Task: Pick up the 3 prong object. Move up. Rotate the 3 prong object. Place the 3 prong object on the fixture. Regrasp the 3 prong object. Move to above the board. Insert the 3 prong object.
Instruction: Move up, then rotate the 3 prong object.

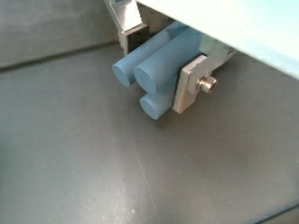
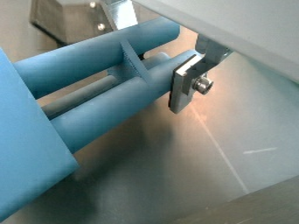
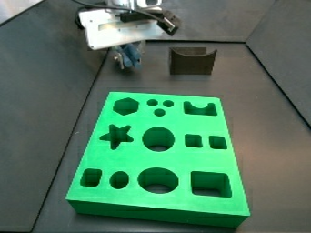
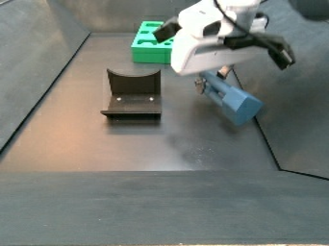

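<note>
My gripper point(image 1: 162, 54) is shut on the 3 prong object point(image 1: 147, 73), a blue-grey piece whose three round prong ends show between the silver fingers point(image 1: 191, 84). In a wrist view its solid block point(image 2: 26, 153) sticks out well beyond the gripper point(image 2: 152, 48). In a side view the 3 prong object point(image 4: 233, 100) hangs tilted, block end lowest, under the gripper point(image 4: 214, 79), to the right of the dark fixture point(image 4: 133, 88). In a side view the gripper point(image 3: 125, 53) is left of the fixture point(image 3: 191, 60) and beyond the green board point(image 3: 183, 160).
The board point(image 4: 144, 45) lies at the far end of the dark grey floor, past the fixture. Sloping grey walls enclose the floor on every side. The white gripper body is above where the fingers meet the piece in both side views.
</note>
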You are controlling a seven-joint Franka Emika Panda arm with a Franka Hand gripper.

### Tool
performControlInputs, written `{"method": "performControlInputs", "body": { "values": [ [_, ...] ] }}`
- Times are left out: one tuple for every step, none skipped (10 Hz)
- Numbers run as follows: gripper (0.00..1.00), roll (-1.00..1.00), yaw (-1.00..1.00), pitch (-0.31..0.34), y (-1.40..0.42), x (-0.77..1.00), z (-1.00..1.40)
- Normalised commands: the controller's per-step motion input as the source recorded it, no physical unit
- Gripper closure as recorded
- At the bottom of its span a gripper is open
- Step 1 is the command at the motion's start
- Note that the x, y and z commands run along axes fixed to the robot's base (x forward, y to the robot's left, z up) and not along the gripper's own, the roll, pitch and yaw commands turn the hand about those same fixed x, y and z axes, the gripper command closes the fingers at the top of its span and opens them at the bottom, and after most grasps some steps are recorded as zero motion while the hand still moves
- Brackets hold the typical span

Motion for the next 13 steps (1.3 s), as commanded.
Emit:
{"method": "performControlInputs", "body": {
  "values": [
    [1.0,-0.06,-0.01,0.026,0.0,-0.02,0.44],
    [1.0,-0.07,0.0,0.03,0.0,-0.02,0.36],
    [1.0,-0.09,0.01,0.033,0.0,-0.02,0.19],
    [1.0,0.0,0.0,0.0,1.0,0.31,0.68],
    [1.0,-0.01,-0.01,0.006,1.0,0.31,0.63],
    [1.0,-0.04,-0.03,0.054,1.0,0.26,0.63],
    [1.0,-0.08,-0.04,0.073,0.77,0.16,0.48],
    [1.0,-0.11,-0.04,0.067,0.58,0.1,0.34],
    [1.0,-0.13,-0.04,0.057,0.45,0.07,0.24],
    [1.0,0.0,-1.0,0.0,0.0,0.0,0.0],
    [1.0,0.0,-1.0,-0.001,-0.1,0.0,-0.03],
    [1.0,0.0,-1.0,-0.001,-0.06,0.0,-0.02],
    [1.0,0.0,-1.0,-0.002,-0.02,0.0,-0.02]
  ]
}}
